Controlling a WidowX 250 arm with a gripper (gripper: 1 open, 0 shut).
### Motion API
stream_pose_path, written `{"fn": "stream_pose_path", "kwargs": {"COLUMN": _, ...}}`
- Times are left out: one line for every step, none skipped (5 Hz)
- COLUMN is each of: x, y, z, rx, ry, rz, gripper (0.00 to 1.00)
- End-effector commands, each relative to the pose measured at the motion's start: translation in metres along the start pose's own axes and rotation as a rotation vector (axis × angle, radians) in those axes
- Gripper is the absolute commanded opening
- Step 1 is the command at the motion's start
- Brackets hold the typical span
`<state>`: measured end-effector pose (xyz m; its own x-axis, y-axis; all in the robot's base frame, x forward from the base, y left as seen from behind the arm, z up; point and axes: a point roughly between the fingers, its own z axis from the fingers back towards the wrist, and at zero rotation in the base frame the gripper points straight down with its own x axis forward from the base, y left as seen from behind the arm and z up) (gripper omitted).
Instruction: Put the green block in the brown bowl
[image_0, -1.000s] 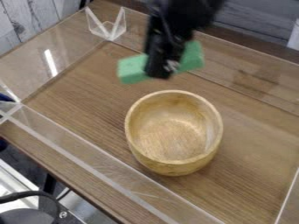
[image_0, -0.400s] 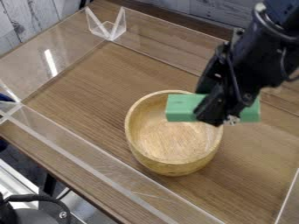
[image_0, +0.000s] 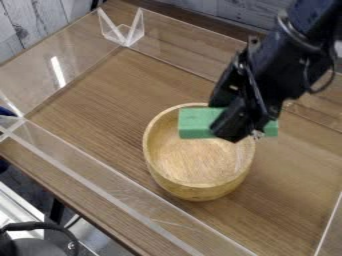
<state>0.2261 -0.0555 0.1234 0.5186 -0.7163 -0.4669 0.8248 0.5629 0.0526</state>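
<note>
Wood table (image_0: 94, 95) w/ clear acrylic walls (image_0: 80, 175); clear bracket (image_0: 120, 28) far corner.

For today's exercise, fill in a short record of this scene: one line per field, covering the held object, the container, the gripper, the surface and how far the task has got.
Held object: bright green rectangular block, lying crosswise in the gripper
Container: round light-brown wooden bowl, upright, nothing visible inside
Gripper: black gripper, shut on the block
Block position: above the bowl's far rim, not yet inside
Surface: wood-grain table with clear plastic walls
Task stage: block carried to bowl, not yet released
</note>
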Motion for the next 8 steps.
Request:
{"fn": "stream_pose_path", "kwargs": {"x": 0.012, "y": -0.001, "z": 0.002, "rx": 0.015, "ry": 0.0, "rz": 0.059, "gripper": 0.0}}
{"fn": "stream_pose_path", "kwargs": {"x": 0.008, "y": -0.003, "z": -0.02, "rx": -0.046, "ry": -0.001, "rz": 0.08, "gripper": 0.0}}
{"fn": "stream_pose_path", "kwargs": {"x": 0.001, "y": -0.003, "z": -0.038, "rx": -0.09, "ry": -0.009, "rz": 0.109, "gripper": 0.0}}
{"fn": "stream_pose_path", "kwargs": {"x": -0.004, "y": 0.0, "z": -0.042, "rx": 0.002, "ry": -0.031, "rz": 0.169, "gripper": 0.0}}
{"fn": "stream_pose_path", "kwargs": {"x": -0.008, "y": 0.003, "z": -0.045, "rx": 0.08, "ry": -0.054, "rz": 0.224, "gripper": 0.0}}
{"fn": "stream_pose_path", "kwargs": {"x": -0.009, "y": 0.0, "z": -0.056, "rx": 0.085, "ry": -0.064, "rz": 0.194, "gripper": 0.0}}
{"fn": "stream_pose_path", "kwargs": {"x": -0.01, "y": 0.004, "z": -0.065, "rx": 0.111, "ry": -0.064, "rz": 0.182, "gripper": 0.0}}
{"fn": "stream_pose_path", "kwargs": {"x": -0.012, "y": 0.008, "z": -0.078, "rx": 0.136, "ry": -0.062, "rz": 0.169, "gripper": 0.0}}
